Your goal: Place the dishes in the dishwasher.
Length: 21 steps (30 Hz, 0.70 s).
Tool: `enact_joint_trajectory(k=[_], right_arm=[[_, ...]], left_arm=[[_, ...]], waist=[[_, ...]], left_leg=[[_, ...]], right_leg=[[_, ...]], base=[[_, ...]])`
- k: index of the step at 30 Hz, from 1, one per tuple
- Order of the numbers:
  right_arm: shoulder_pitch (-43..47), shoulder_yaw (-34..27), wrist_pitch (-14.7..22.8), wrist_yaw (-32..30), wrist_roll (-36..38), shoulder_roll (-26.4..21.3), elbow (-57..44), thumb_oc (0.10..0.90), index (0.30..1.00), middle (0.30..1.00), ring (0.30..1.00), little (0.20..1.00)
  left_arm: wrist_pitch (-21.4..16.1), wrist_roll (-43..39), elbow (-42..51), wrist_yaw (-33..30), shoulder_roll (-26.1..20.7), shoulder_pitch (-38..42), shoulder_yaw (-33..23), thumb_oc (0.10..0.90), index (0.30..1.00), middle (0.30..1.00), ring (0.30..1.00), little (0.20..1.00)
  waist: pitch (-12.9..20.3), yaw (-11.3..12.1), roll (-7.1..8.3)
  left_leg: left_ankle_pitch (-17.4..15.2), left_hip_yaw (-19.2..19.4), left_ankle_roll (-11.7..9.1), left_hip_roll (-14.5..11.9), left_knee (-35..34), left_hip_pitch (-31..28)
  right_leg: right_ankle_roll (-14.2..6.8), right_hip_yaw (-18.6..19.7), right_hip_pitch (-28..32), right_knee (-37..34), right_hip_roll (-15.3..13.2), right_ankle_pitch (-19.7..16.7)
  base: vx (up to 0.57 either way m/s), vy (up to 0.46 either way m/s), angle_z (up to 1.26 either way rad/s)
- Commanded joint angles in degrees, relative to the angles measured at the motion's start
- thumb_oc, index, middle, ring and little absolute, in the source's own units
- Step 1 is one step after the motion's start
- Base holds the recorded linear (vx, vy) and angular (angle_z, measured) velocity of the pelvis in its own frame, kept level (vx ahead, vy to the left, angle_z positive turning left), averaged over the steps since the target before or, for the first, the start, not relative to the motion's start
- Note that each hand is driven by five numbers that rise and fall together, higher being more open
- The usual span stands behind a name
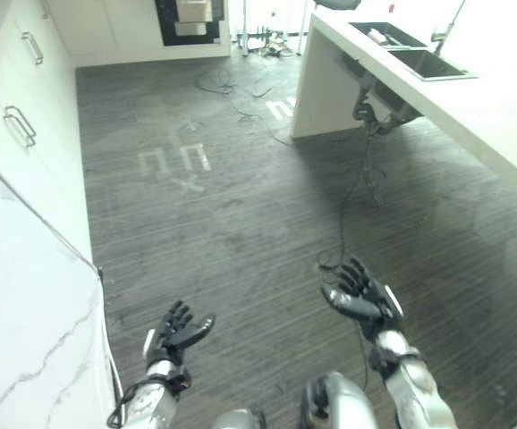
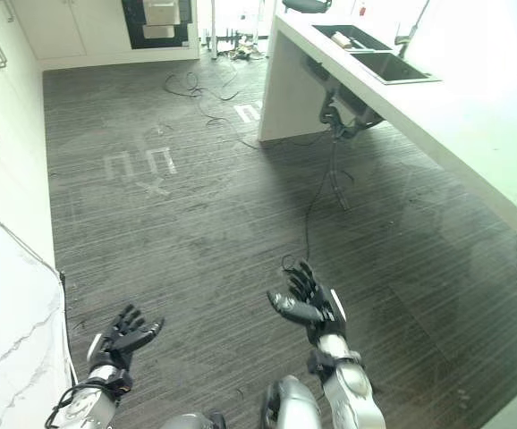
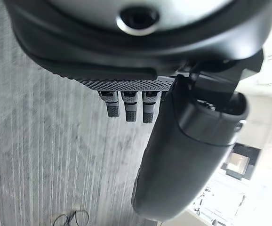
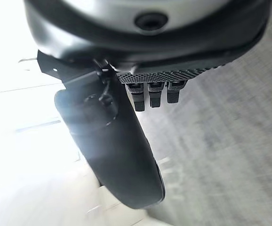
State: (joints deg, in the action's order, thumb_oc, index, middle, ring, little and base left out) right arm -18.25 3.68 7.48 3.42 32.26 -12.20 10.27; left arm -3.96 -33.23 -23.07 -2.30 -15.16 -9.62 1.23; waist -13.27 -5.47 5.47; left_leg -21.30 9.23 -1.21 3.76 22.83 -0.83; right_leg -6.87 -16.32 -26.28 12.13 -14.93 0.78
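Right now both hands hang empty with relaxed, spread fingers low in frame, left hand [image 1: 180, 329] and right hand [image 1: 364, 295], free for carrying, while a dish [image 1: 378, 37] waits in the upper-right sink [image 1: 400, 40].

No readable text, labels or numbers. Pale tape marks [image 1: 174, 162] on dark floor [image 1: 241, 223], upper left of centre: bracket shapes, a cross beneath; more [image 1: 280, 109] near counter base [image 1: 317, 89].

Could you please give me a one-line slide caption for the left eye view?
Both hands, left hand and right hand, open and empty above the dark floor, sink counter ahead right.
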Motion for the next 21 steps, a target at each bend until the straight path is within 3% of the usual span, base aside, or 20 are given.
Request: enact_joint_trajectory(k=[1, 3, 6, 8, 9, 10, 11, 12, 13, 14, 15, 16, 17, 18, 19, 20, 21], right_arm=[[6.81, -6.08, 6.26, 3.23, 3.60, -4.34, -4.18, 0.800, 0.900, 0.900, 0.900, 0.900], [7.43, -5.60, 6.64, 2.34, 3.70, -4.60, -4.59, 0.800, 0.900, 0.900, 0.900, 0.900], [8.68, -4.56, 6.25, -0.03, 3.55, -5.20, -4.74, 0.800, 0.900, 0.900, 0.900, 0.900], [9.67, -4.85, 5.84, -0.80, 3.79, -6.17, -5.72, 0.800, 0.900, 0.900, 0.900, 0.900], [10.03, -5.15, 5.61, -1.03, 3.45, -6.89, -6.22, 0.800, 0.900, 0.900, 0.900, 0.900], [10.19, -5.30, 5.28, -1.12, 3.83, -7.26, -6.39, 0.800, 0.900, 0.900, 0.900, 0.900], [10.52, -5.51, 4.82, -1.10, 4.33, -7.80, -6.43, 0.800, 0.900, 0.900, 0.900, 0.900], [10.67, -5.77, 4.66, -0.58, 4.50, -8.21, -6.33, 0.800, 0.900, 0.900, 0.900, 0.900], [10.63, -6.11, 4.59, 0.29, 4.40, -8.77, -6.41, 0.800, 0.900, 0.900, 0.900, 0.900], [10.59, -6.19, 4.66, 0.66, 4.30, -8.98, -6.43, 0.800, 0.900, 0.900, 0.900, 0.900], [10.00, -6.48, 5.06, 1.51, 3.91, -9.50, -6.54, 0.800, 0.900, 0.900, 0.900, 0.900], [9.67, -6.67, 5.05, 1.61, 4.20, -9.93, -6.97, 0.800, 0.900, 0.900, 0.900, 0.900], [9.61, -6.69, 5.00, 1.57, 4.37, -10.01, -7.20, 0.800, 0.900, 0.900, 0.900, 0.900], [9.98, -6.65, 4.23, 1.32, 4.71, -10.14, -8.08, 0.800, 0.900, 0.900, 0.900, 0.900], [10.18, -6.57, 3.61, 2.06, 4.14, -9.91, -8.85, 0.800, 0.900, 0.900, 0.900, 0.900], [10.08, -6.41, 3.49, 2.41, 3.92, -9.96, -9.45, 0.800, 0.900, 0.900, 0.900, 0.900], [10.06, -6.23, 3.57, 2.80, 3.89, -10.19, -9.95, 0.800, 0.900, 0.900, 0.900, 0.900]], left_arm=[[-3.16, 2.42, 5.58, -0.12, -2.98, 1.00, -0.43, 0.800, 0.900, 0.900, 0.900, 0.900], [-3.50, 2.03, 6.00, -0.21, -3.65, 0.66, -0.64, 0.800, 0.900, 0.900, 0.900, 0.900], [-3.53, 1.10, 5.98, -1.06, -3.09, 0.41, -0.38, 0.800, 0.900, 0.900, 0.900, 0.900], [-2.68, 2.19, 7.36, -0.22, -2.49, -0.01, -0.13, 0.800, 0.900, 0.900, 0.900, 0.900], [-3.00, 2.38, 7.90, -0.09, -2.39, -0.56, 0.78, 0.800, 0.900, 0.900, 0.900, 0.900], [-2.94, 1.93, 8.07, -0.32, -2.13, -0.63, 1.09, 0.800, 0.900, 0.900, 0.900, 0.900], [-3.00, 1.20, 8.20, -0.93, -1.60, -0.67, 1.47, 0.800, 0.900, 0.900, 0.900, 0.900], [-3.40, 1.17, 8.09, -1.19, -1.16, -0.74, 1.78, 0.800, 0.900, 0.900, 0.900, 0.900], [-3.92, 2.30, 8.01, -1.54, -0.70, -1.01, 2.28, 0.800, 0.900, 0.900, 0.900, 0.900], [-4.20, 3.06, 7.91, -1.94, -0.73, -1.14, 2.63, 0.800, 0.900, 0.900, 0.900, 0.900], [-4.32, 4.16, 7.65, -2.27, -1.00, -1.44, 3.78, 0.800, 0.900, 0.900, 0.900, 0.900], [-4.08, 4.21, 6.96, -2.36, -0.93, -1.08, 3.99, 0.800, 0.900, 0.900, 0.900, 0.900], [-4.14, 4.07, 6.62, -2.13, -0.86, -0.91, 3.90, 0.800, 0.900, 0.900, 0.900, 0.900], [-4.25, 5.05, 7.03, -1.61, -0.81, -1.37, 3.45, 0.800, 0.900, 0.900, 0.900, 0.900], [-4.76, 6.03, 7.87, -2.15, -1.08, -2.68, 3.77, 0.800, 0.900, 0.900, 0.900, 0.900], [-4.94, 5.72, 8.21, -2.64, -1.31, -3.29, 4.00, 0.800, 0.900, 0.900, 0.900, 0.900], [-5.40, 5.28, 8.39, -2.86, -1.43, -3.96, 4.22, 0.800, 0.900, 0.900, 0.900, 0.900]], waist=[[0.94, 0.50, -3.19], [1.59, 1.00, -2.70], [3.84, 1.11, -1.38], [5.74, 1.04, -1.51], [6.88, 0.97, -2.00], [7.18, 1.08, -2.14], [7.64, 1.14, -2.12], [7.64, 1.25, -2.02], [7.08, 1.54, -2.17], [7.07, 1.62, -1.46], [6.27, 2.10, -0.89], [4.96, 2.75, -0.50], [4.85, 2.91, 0.05], [4.55, 3.28, -0.65], [4.14, 3.93, -3.16], [4.16, 4.43, -4.66], [4.35, 5.04, -5.33]], left_leg=[[4.84, -6.66, 0.78, -3.95, -5.64, -2.94], [4.25, -5.53, 0.48, -3.99, -5.64, -3.54], [2.84, -3.90, 0.10, -3.61, -5.64, -6.48], [4.13, -2.65, -1.05, -4.68, -5.64, -8.26], [10.50, -1.05, -2.58, -6.23, -5.64, -9.58], [13.62, -0.28, -3.47, -6.78, -5.64, -10.06], [18.76, 0.83, -4.72, -7.03, -5.64, -11.20], [23.61, 1.60, -6.14, -7.32, -3.37, -11.21], [26.96, 1.60, -7.79, -8.22, 4.00, -8.17], [28.35, 1.60, -7.98, -7.79, 7.77, -5.94], [30.06, 0.56, -8.15, -8.68, 17.30, 1.06], [27.85, 0.47, -6.73, -10.18, 20.91, 7.47], [27.64, 1.14, -5.87, -10.17, 19.51, 9.35], [27.16, 4.46, -4.95, -11.26, 7.40, 8.91], [25.98, 5.22, -4.98, -12.70, -5.64, 9.53], [23.49, 2.10, -5.35, -14.04, -5.64, 14.09], [23.13, -1.22, -5.78, -14.02, -5.64, 16.94]], right_leg=[[-4.87, 5.64, 3.59, 5.06, -0.99, -8.61], [-4.32, 5.29, 5.38, 5.06, -1.06, -5.32], [-4.83, 5.10, 7.84, 5.06, -0.62, -5.89], [-4.19, 4.31, 9.02, 5.06, 0.55, -5.04], [-2.82, 3.50, 10.01, 5.06, 1.83, -3.81], [-2.08, 3.10, 10.57, 5.06, 2.28, -3.17], [-0.95, 2.70, 11.50, 5.06, 2.83, -1.98], [0.16, 2.54, 12.69, 5.06, 3.41, -0.81], [1.68, 2.31, 14.74, 5.06, 4.58, 0.83], [2.30, 2.70, 15.11, 5.06, 4.39, 1.30], [3.94, 3.02, 17.24, 5.06, 5.06, 2.79], [4.42, 3.61, 19.54, 5.06, 6.05, 3.81], [4.37, 4.13, 19.70, 5.06, 6.04, 3.98], [3.75, 5.54, 20.64, 5.06, 8.21, 5.51], [2.47, 8.36, 21.80, 5.06, 11.64, 6.81], [2.03, 9.71, 22.20, 5.06, 13.55, 7.39], [2.00, 10.91, 22.67, 5.06, 14.72, 8.10]], base=[[0.46, -0.229, 1.27], [0.43, -0.228, 0.26], [0.41, -0.212, -0.56], [0.41, -0.197, -0.20], [0.37, -0.183, -0.06], [0.41, -0.192, -0.15], [0.31, -0.157, -0.21], [0.34, -0.194, -0.47], [0.23, -0.167, -0.73], [0.25, -0.200, -0.85], [0.26, -0.182, -0.69], [0.27, -0.160, -0.36], [0.38, -0.049, -0.72], [0.54, 0.177, -0.71], [0.62, 0.284, -0.91], [0.52, 0.324, -0.55], [0.29, 0.170, -0.77]])
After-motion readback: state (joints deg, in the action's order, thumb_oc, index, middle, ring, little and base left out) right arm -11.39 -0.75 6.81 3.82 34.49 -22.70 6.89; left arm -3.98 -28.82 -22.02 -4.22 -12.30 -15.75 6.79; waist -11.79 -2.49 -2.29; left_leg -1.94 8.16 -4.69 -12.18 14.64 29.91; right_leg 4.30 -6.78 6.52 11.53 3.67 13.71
